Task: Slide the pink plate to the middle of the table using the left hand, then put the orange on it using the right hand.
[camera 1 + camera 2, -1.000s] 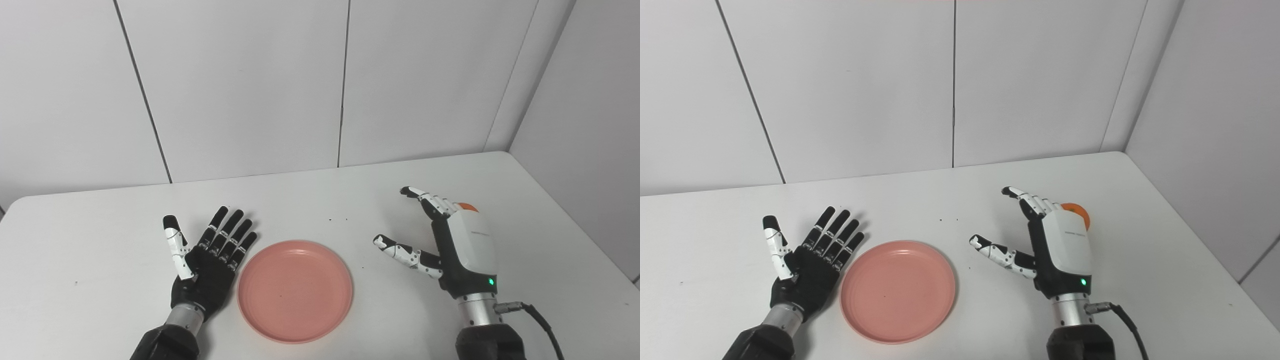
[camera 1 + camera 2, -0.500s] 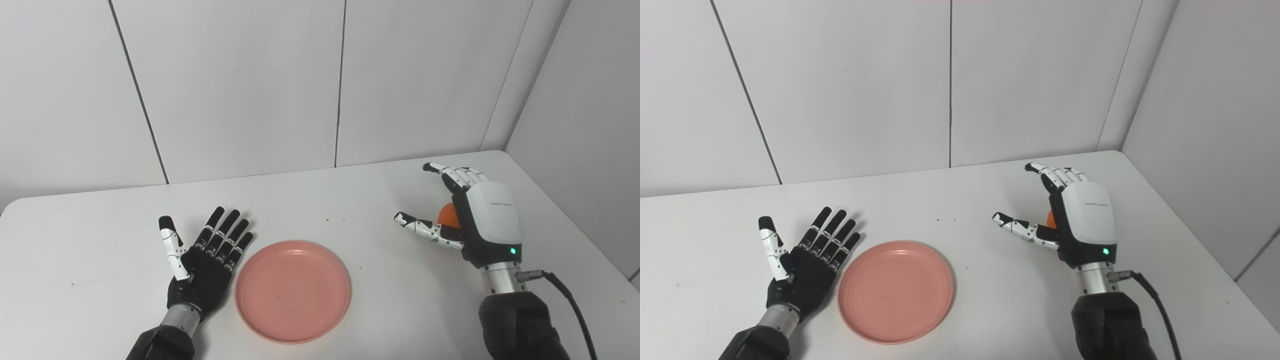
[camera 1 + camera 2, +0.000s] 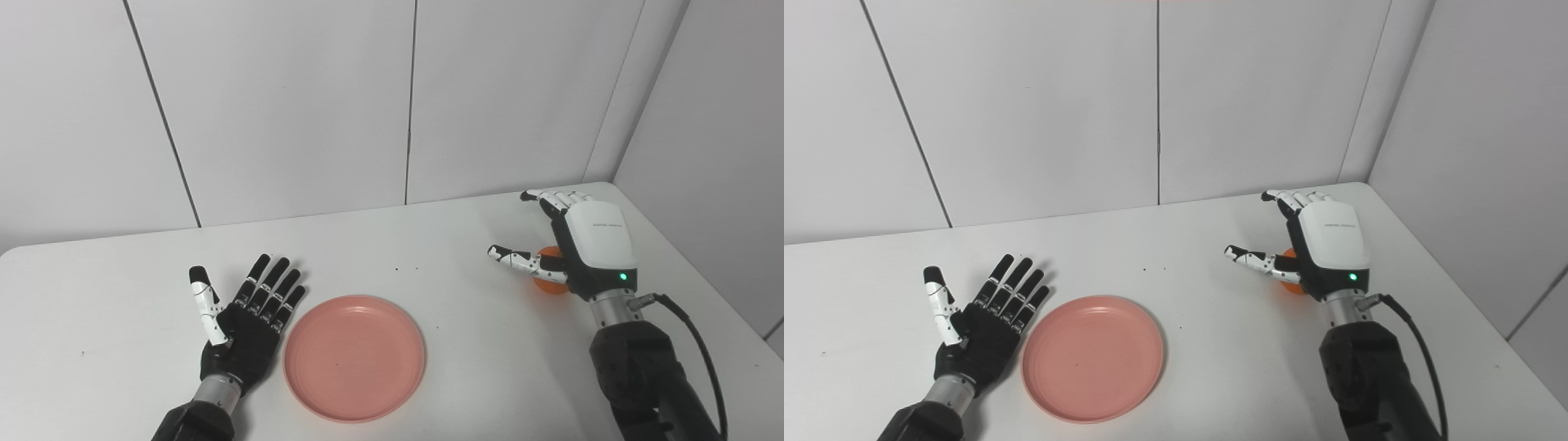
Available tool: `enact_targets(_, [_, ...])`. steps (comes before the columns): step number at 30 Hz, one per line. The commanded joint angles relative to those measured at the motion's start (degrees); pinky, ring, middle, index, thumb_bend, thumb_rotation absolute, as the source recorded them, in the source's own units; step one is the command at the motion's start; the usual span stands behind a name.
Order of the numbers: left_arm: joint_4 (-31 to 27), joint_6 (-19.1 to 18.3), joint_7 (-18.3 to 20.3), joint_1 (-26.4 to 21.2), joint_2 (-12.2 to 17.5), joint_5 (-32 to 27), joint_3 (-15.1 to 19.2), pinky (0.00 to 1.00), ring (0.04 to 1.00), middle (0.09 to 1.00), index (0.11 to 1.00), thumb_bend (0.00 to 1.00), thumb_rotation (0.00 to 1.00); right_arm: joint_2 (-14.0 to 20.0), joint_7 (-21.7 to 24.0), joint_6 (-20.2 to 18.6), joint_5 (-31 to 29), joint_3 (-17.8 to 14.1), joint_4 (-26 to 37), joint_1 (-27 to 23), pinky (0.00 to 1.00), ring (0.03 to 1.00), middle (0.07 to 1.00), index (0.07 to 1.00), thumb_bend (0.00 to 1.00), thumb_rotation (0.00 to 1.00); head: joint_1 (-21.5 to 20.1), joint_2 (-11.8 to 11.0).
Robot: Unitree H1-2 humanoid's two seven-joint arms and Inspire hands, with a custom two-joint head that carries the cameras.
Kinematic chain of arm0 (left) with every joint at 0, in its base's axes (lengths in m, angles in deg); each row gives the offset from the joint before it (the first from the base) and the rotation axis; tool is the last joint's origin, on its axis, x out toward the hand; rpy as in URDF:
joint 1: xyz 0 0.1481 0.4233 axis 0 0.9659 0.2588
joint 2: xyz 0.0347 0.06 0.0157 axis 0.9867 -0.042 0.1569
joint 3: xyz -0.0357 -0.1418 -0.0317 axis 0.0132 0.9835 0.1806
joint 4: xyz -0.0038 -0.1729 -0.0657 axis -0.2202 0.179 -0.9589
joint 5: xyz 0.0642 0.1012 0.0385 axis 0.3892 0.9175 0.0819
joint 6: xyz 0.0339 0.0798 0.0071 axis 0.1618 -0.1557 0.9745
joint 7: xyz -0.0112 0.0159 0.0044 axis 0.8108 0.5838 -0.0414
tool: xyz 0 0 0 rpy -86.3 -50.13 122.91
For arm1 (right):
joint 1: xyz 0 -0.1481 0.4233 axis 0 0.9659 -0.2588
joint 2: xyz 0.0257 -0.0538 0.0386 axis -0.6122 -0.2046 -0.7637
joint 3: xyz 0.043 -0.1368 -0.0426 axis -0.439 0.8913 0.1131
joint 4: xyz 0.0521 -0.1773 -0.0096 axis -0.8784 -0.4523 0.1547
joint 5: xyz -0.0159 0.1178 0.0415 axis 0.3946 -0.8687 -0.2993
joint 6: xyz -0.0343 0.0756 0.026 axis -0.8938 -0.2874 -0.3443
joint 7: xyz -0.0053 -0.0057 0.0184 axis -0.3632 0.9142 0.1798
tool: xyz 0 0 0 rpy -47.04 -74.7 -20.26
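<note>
Our right hand (image 3: pixel 582 248) cups spread fingers around the orange (image 3: pixel 549 283), ungripped, to lift it; our left hand (image 3: pixel 245 315) lies flat, released, beside the plate (image 3: pixel 354 358).

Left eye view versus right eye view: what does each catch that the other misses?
Left eye only: the rounded far-left corner of the table, and more of the orange. Right eye only: a wider stretch of side wall. Both: the bare pink plate, the open left hand flat beside it, and the right hand open over the orange.
</note>
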Motion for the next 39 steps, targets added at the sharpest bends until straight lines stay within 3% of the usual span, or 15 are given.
enact_targets(1, [1.4,-1.3,-1.3,0.7,0.5,0.5,0.1,0.95,0.885,0.866,0.92,0.82,0.96,2.5,-1.1,-0.6,0.6,0.0,-1.0,-3.4,0.8,0.746,0.748,0.72,0.82,0.91,0.0,0.0])
enact_targets(11, [1.2,-1.3,-1.3,0.9,0.3,0.7,-0.2,0.94,0.884,0.862,0.915,0.82,0.96,5.9,1.1,-2.2,-0.7,2.2,-8.6,-7.5,0.77,0.728,0.748,0.738,0.87,0.94,0.0,0.0])
enact_targets(15, [0.9,-1.3,-1.7,1.0,0.2,0.4,-0.1,0.94,0.886,0.864,0.925,0.82,0.97,6.4,-0.3,-0.8,-3.1,2.4,-12.4,-8.6,0.75,0.691,0.721,0.725,0.88,0.94,0.2,0.1])
enact_targets(20, [0.9,-1.3,-1.5,1.1,0.3,0.4,0.2,0.94,0.881,0.864,0.923,0.83,0.95,6.4,-0.5,-1.6,-4.1,3.2,-15.3,-9.4,0.75,0.694,0.731,0.731,0.89,0.95,0.4,0.1])
enact_targets(25, [1.0,-1.3,-1.0,1.2,0.5,0.3,0.2,0.95,0.889,0.874,0.928,0.82,0.96,5.8,-3.7,0.5,-7.3,3.3,-18.7,-9.6,0.7,0.684,0.732,0.72,0.89,0.97,0.4,0.1])
enact_targets(39, [0.8,-1.3,-1.5,1.2,0.6,0.6,0.1,0.92,0.876,0.862,0.917,0.82,0.95,5.6,-5.7,-0.6,-10.7,5.7,-22.9,-9.9,0.73,0.704,0.739,0.736,0.9,0.96,0.6,0.4])
